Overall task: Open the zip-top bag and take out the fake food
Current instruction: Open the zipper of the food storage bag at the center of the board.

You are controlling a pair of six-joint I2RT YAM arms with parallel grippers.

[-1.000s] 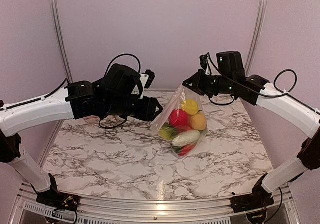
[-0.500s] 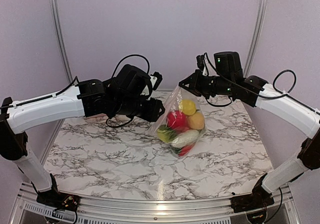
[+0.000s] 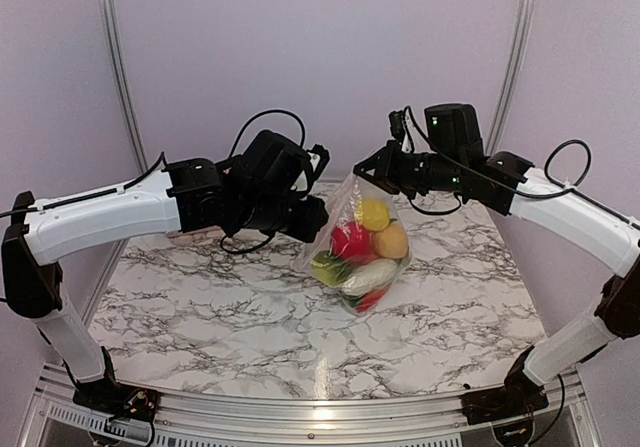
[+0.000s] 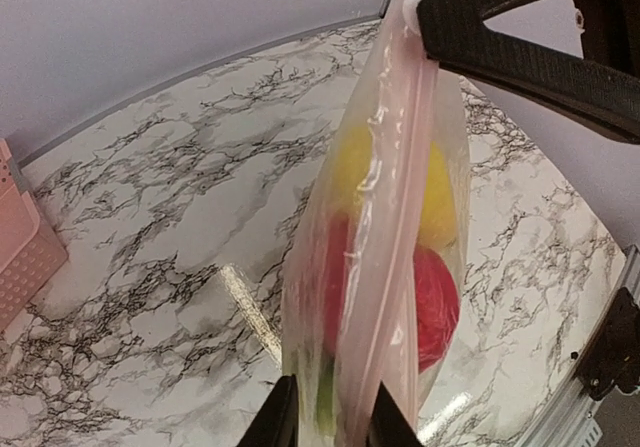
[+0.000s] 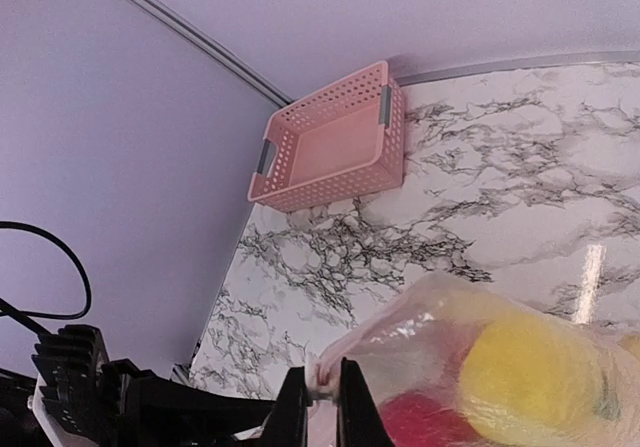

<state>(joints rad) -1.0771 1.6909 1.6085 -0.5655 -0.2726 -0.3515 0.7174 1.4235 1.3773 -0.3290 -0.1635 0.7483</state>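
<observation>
The clear zip-top bag (image 3: 362, 247) hangs above the marble table, holding the fake food: a yellow piece (image 3: 376, 213), a red piece (image 3: 352, 239), an orange piece (image 3: 393, 241) and green and cream pieces (image 3: 366, 275). My right gripper (image 3: 362, 166) is shut on the bag's top corner, pinching the white zip tab (image 5: 322, 385) between its fingers. My left gripper (image 3: 322, 218) is at the bag's left edge. In the left wrist view its jaws (image 4: 333, 422) stand apart on either side of the pink zip strip (image 4: 390, 237), with bag film between them.
A pink slatted basket (image 5: 330, 142) stands at the back left of the table by the wall; its corner shows in the left wrist view (image 4: 22, 252). Metal rails run along the table's edges (image 3: 300, 407).
My left arm has moved right, bringing its jaws up to the bag's edge. The right gripper has shifted slightly left with the bag's corner, and the bag swung a little left.
</observation>
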